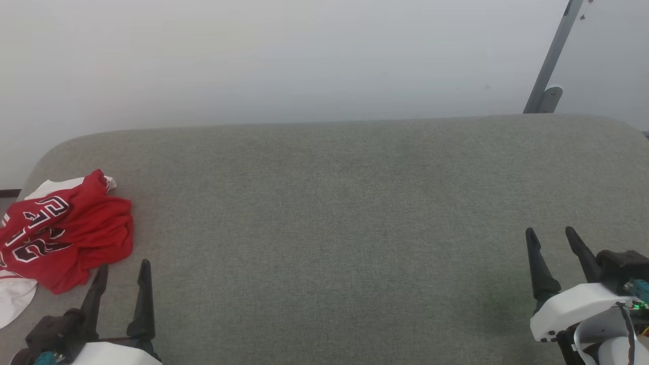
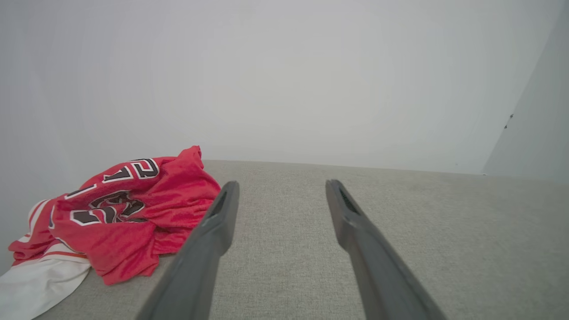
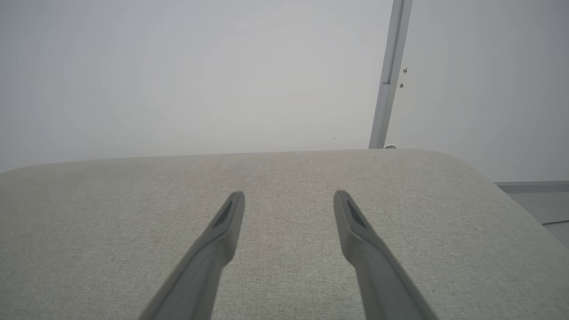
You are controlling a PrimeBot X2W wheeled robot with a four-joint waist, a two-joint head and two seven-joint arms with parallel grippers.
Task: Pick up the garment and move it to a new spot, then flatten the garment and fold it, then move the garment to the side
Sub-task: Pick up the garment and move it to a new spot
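Observation:
The garment (image 1: 66,233), a red jersey with black white-edged lettering and white parts, lies crumpled at the far left of the grey padded surface (image 1: 334,213). In the left wrist view the garment (image 2: 124,213) sits left of the fingers, its red edge just beside the left fingertip. My left gripper (image 1: 124,271) stands open at the lower left, just below and right of the garment, holding nothing. The same gripper (image 2: 281,186) shows wide-apart fingers over bare fabric. My right gripper (image 1: 550,234) is open at the lower right, far from the garment, and empty (image 3: 289,198).
A pale wall rises behind the surface. A grey metal post (image 1: 552,61) leans at the back right, also in the right wrist view (image 3: 390,75). The surface's rounded right corner and a strip of floor (image 3: 538,204) show at the right.

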